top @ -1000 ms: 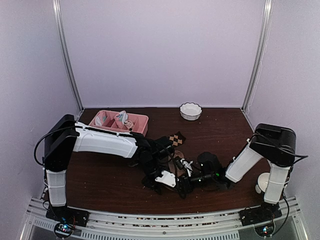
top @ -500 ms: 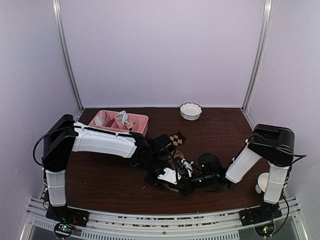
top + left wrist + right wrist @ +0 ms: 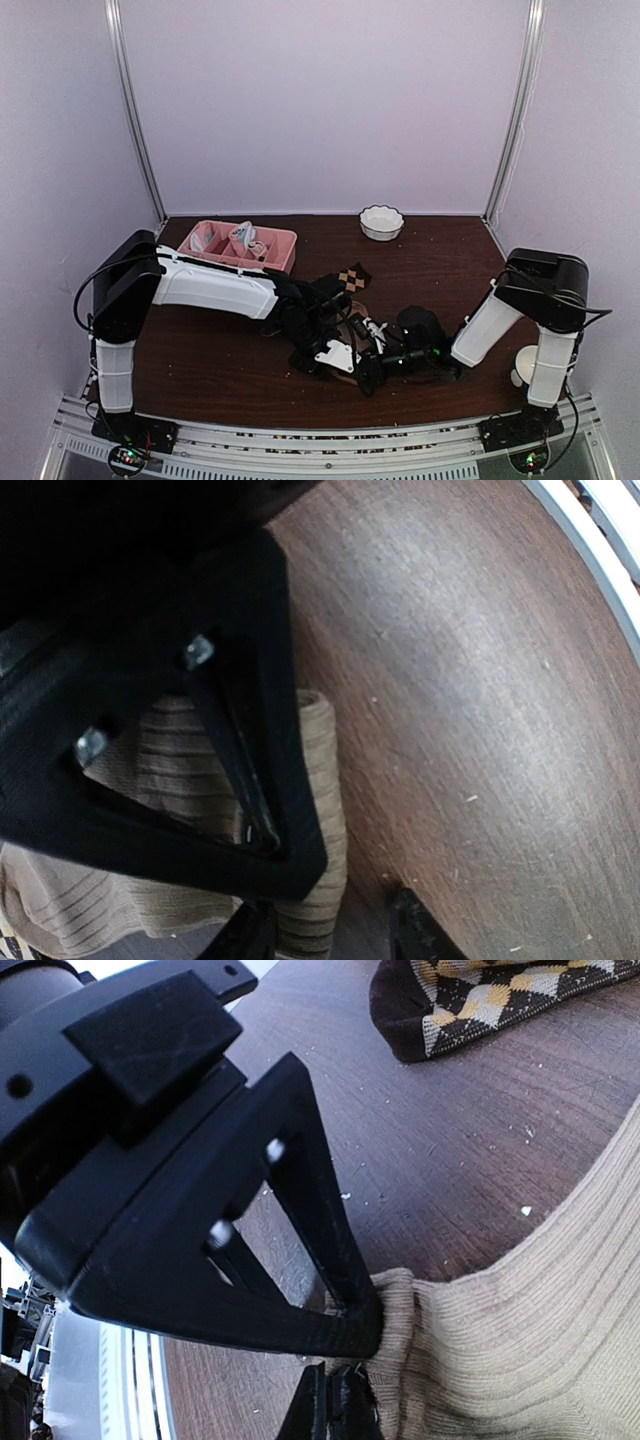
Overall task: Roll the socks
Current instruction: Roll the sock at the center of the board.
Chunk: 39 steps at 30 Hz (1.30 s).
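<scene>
Right wrist: tan sock (image 3: 520, 1350) edge inside claw (image 3: 350, 1365)

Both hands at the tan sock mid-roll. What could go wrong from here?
1. The right hand pinches only a bunched edge of the tan ribbed fabric sock; a pull could slip it free.
2. The left hand straddles the sock's folded edge with jaws open and a gap on one side; the fold may loosen.
3. The dark brown argyle sock lies apart and could be left out of the roll.
</scene>
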Motion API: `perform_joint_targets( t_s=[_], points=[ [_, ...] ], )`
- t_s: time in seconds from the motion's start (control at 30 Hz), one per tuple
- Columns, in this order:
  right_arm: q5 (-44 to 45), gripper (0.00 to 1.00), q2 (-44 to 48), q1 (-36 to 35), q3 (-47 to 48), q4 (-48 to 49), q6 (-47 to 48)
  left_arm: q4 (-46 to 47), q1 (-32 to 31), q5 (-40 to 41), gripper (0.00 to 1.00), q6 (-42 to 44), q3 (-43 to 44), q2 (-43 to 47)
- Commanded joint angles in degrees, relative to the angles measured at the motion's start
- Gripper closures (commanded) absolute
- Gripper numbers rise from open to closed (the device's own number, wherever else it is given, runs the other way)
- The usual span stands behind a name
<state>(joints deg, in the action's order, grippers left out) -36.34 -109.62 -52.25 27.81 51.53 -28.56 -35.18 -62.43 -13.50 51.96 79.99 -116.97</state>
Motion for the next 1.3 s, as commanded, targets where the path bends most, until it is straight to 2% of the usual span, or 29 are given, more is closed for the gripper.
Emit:
perform_joint_targets(
  t_s=[0.0,0.17,0.47,0.73,0.93,0.97,1.0,1.03,1.17,1.27],
  points=[
    [3.16,1.0,-3.79,0.22,-4.18,-19.13,0.25,0.11,0.41,1.78,0.64,-0.13,1.47,-3.9],
    [3.12,0.8,-1.51,0.21,-6.12,-14.71,-1.6,-2.31,0.41,3.58,0.74,0.02,4.64,-8.6],
    [7.37,0.7,5.13,0.29,-10.66,-9.1,-2.35,-6.75,0.38,2.43,0.99,0.43,4.58,-9.71],
    [11.75,0.68,14.48,0.52,-15.01,-6.84,-2.52,-9.23,0.71,0.25,1.0,-0.9,1.35,-7.4],
    [17.32,0.67,21.13,1.17,-18.21,-4.06,-0.99,-14.92,1.51,-3.77,1.0,-3.05,3.15,-6.61],
    [19.34,0.42,23.11,1.16,-19.01,-3.99,-0.23,-15.83,1.59,-4.6,1.0,-3.32,3.36,-6.6],
    [21.73,0.05,25.37,0.9,-19.67,-4.34,0.67,-16.81,1.61,-5.4,1.0,-3.55,3.66,-6.46],
    [24.49,0.0,28.05,0.46,-20.26,-5.41,1.94,-17.78,1.69,-6.15,1.0,-3.75,4.01,-6.43],
    [35.42,0.0,36.63,0.04,-17.78,-16.87,6.81,-21.2,1.91,-8.19,1.0,-5.2,5.71,-6.46],
    [43.84,0.0,42.81,0.02,-17.56,-19.96,5.23,-23.75,2.58,-10.69,1.0,-7.21,7.72,-6.59]
  ],
)
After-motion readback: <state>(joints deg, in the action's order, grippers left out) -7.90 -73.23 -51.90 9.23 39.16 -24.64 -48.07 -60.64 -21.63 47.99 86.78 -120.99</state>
